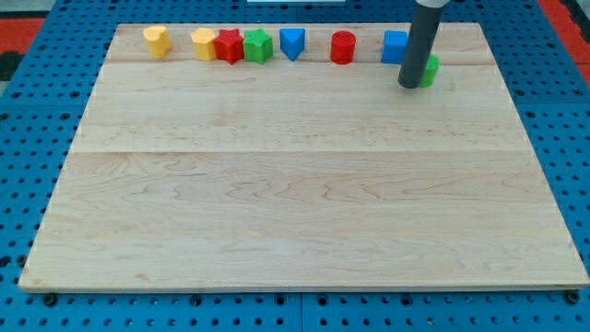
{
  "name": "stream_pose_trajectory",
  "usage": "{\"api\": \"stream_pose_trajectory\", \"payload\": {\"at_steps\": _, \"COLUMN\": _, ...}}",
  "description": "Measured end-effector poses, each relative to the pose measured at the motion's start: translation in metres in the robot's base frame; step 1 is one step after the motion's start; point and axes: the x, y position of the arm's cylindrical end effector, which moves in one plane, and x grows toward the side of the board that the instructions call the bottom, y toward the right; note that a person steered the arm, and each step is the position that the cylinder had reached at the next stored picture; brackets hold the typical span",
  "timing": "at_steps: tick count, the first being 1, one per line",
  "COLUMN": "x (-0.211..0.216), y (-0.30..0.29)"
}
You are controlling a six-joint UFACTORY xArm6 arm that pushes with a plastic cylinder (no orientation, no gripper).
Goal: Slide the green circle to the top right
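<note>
fingers do not exist on this arm, so nothing opens or clamps; my tip (409, 85) is only a dark rod end resting on the wooden board (295, 212). it stands just at the view's left of the green circle (430, 70), touching it or nearly, and it covers only the left part of that block. the green circle is near the view's top right, just below the blue block (395, 46). i judge the push is in its last part; the next move needs a short push toward the right and top. further left in the top row are a red cylinder (343, 47), a blue triangle (292, 42), a green star (258, 45), a red star (229, 45) and two yellow blocks (157, 41) (203, 42), whose shapes are hard to tell.
</note>
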Motion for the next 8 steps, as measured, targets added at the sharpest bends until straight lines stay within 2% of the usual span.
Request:
{"api": "stream_pose_trajectory", "payload": {"at_steps": 2, "x": -0.034, "y": 0.006}}
{"api": "stream_pose_trajectory", "payload": {"at_steps": 4, "x": 0.001, "y": 0.003}}
{"api": "stream_pose_trajectory", "payload": {"at_steps": 5, "x": -0.009, "y": 0.027}}
{"api": "stream_pose_trajectory", "payload": {"at_steps": 8, "x": -0.030, "y": 0.042}}
